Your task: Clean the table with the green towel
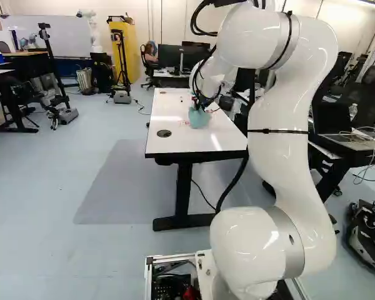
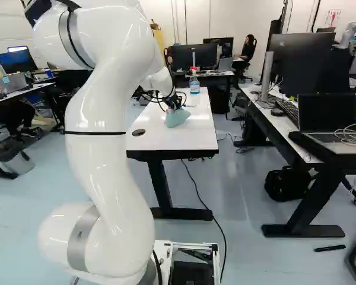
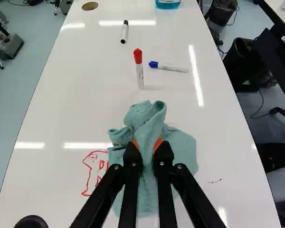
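Observation:
In the left base view the gripper [image 1: 199,105] is over the white table [image 1: 175,140], with the green towel [image 1: 199,119] under it. The wrist view has the gripper [image 3: 148,147] shut on a bunched fold of the towel [image 3: 149,118], its orange pads pressing from both sides. The rest of the cloth hangs down beneath the fingers. Red marker writing [image 3: 91,173] shows beside the towel, partly covered by it, and a small red mark [image 3: 215,181] lies off its other side.
Ahead of the towel are a red-capped marker [image 3: 139,71] standing upright, a blue-capped marker [image 3: 168,67] and a black-capped marker [image 3: 124,32], both lying. A spray bottle [image 2: 194,83] stands farther along. Another desk [image 2: 285,127] with a laptop is to the right.

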### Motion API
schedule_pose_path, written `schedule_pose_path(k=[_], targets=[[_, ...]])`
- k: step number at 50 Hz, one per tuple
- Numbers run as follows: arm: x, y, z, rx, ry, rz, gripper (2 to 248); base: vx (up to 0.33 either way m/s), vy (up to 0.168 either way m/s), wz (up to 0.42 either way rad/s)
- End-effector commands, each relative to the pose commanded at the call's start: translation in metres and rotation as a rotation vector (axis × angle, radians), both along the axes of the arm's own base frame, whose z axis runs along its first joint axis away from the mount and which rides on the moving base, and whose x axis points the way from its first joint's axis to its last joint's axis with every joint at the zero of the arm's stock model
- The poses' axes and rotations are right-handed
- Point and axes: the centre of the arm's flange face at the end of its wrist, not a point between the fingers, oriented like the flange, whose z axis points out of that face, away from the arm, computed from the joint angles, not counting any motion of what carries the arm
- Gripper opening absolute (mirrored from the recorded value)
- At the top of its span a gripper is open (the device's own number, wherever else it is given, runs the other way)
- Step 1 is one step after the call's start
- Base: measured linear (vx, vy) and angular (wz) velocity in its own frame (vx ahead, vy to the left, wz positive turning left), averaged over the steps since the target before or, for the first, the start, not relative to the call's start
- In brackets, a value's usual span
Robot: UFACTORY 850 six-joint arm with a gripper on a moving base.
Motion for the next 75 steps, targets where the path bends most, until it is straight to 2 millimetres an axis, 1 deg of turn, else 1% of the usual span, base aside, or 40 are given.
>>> schedule_pose_path(k=[35,75], targets=[[0.010,0.000,-0.046,0.003,0.062,0.000,42,0.000,0.000,0.000],[0.009,0.000,-0.048,0.004,0.098,0.001,42,0.000,0.000,0.000]])
